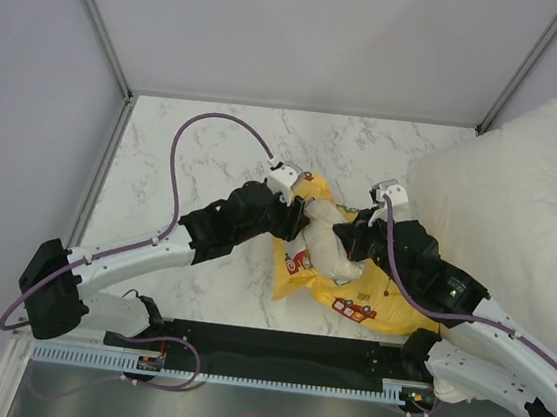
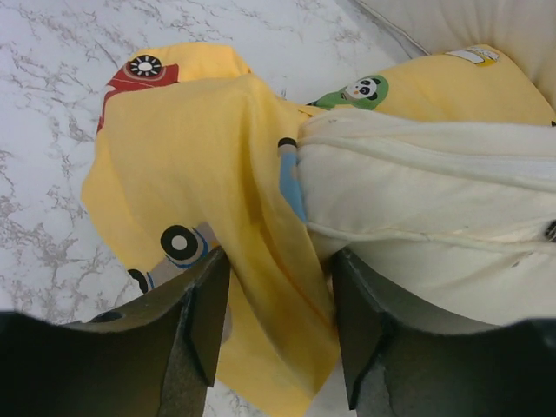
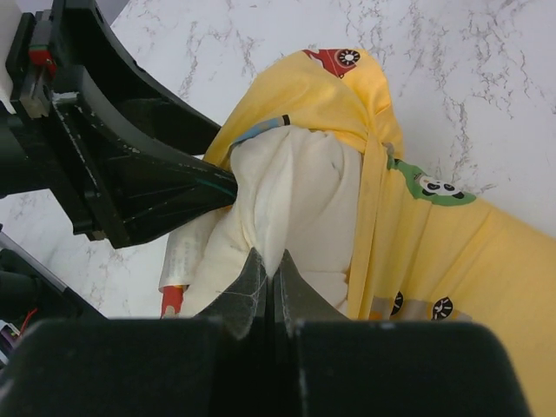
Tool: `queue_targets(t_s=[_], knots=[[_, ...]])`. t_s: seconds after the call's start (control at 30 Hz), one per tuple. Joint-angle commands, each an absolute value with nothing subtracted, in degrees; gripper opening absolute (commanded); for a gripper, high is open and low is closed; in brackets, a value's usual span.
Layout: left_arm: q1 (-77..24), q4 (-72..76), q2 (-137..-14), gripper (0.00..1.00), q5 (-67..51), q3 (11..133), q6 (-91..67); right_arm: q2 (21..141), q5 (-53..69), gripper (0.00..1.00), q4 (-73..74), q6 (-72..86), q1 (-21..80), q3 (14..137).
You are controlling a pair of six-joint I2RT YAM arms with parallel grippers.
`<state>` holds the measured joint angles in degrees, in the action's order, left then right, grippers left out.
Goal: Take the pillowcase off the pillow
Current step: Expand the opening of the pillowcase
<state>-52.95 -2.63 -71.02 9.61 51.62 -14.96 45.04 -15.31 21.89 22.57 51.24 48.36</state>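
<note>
pillowcase (image 1: 373,302) lies bunched mid-table on the marble tabletop (image 1: 215,151), with the cream pillow (image 1: 327,242) roughly half out of its mouth. right gripper (image 3: 268,271) is clenched on a thin pinch of pillow cloth. left gripper (image 2: 280,265) has its jaws apart, straddling a yellow fold just beside the pillow edge, not biting yet.

Risks:
- left catches the pillow seam too, so both drag together
- right's thin pinch slips under pull
- hem snags on a pillow corner

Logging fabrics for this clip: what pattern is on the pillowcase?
The pillowcase is bright yellow with cartoon vehicles; left wrist view shows it best.
</note>
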Motion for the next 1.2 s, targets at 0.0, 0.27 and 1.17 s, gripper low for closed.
queue_targets(t_s=[0.0, 0.27, 1.17], knots=[[-53.0, -9.4, -75.49, 0.54, 19.13, 54.75, -13.35, 42.71, -15.39, 0.0, 23.2, 21.71, 51.06, 48.95], [-52.74, -13.97, -80.76, 0.03, 31.45, 60.37, -15.03, 43.16, -7.75, 0.0, 28.21, 19.25, 50.98, 48.34], [-25.32, -17.05, -98.52, 0.02, 16.35, 81.65, -19.25, 36.12, 23.9, 0.0, 46.58, 17.32, 51.5, 46.59]])
